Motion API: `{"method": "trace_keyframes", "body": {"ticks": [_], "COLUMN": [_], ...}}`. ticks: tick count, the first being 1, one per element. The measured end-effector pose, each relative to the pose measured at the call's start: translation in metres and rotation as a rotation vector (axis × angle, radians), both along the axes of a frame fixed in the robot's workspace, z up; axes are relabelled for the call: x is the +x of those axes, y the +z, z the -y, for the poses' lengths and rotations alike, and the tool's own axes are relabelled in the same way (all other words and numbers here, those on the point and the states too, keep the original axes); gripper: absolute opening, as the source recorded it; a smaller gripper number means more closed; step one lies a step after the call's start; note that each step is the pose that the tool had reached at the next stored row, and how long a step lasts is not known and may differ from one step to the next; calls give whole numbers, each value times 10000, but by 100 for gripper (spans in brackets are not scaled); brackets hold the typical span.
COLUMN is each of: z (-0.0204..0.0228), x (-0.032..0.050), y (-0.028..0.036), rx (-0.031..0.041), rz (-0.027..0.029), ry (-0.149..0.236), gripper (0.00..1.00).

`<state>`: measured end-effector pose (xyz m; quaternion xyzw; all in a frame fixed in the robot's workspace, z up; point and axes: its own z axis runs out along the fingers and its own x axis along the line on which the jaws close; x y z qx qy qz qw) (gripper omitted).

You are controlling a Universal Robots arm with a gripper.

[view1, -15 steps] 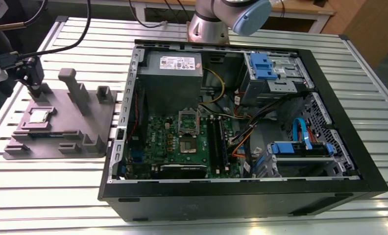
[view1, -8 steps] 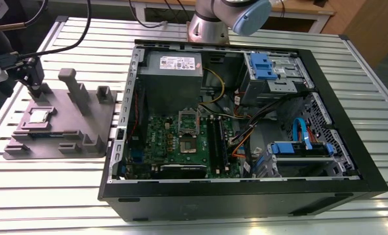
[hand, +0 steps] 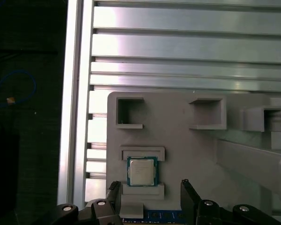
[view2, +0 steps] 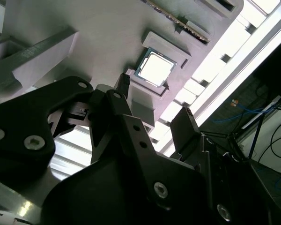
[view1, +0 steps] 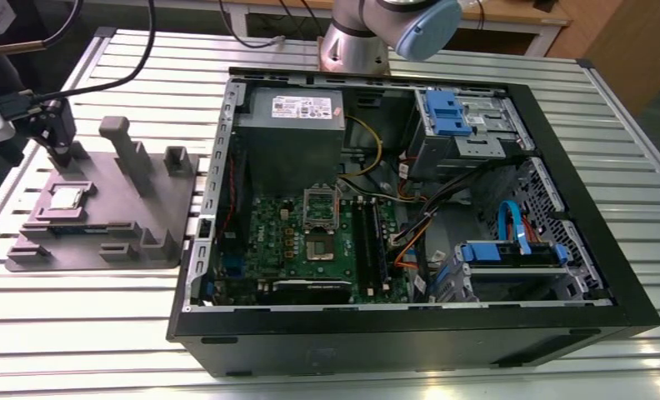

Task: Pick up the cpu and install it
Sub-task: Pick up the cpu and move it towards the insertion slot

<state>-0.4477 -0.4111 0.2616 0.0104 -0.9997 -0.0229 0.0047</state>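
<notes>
Jaws of our gripper (hand: 150, 187) gape empty near the cpu (view1: 66, 197), nine o'clock from the case (view1: 419, 333); we judge it light and fragile, best pinched by its edges.

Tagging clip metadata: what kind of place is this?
Probably a robotics lab bench for PC assembly trials: a slotted aluminium table, an open desktop computer case with its motherboard exposed, and a grey fixture block holding the cpu below the open end effector.
</notes>
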Motion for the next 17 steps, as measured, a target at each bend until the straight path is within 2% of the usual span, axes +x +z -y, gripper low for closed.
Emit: {"method": "trace_keyframes", "body": {"ticks": [5,12,17], "z": [5,29,31], "x": [-1,-6,-6], "y": [-73,-103,-126], "rx": [-2,-2,-3], "rz": [-4,-2,-3], "ry": [77,342,368], "gripper": [62,62,62]}}
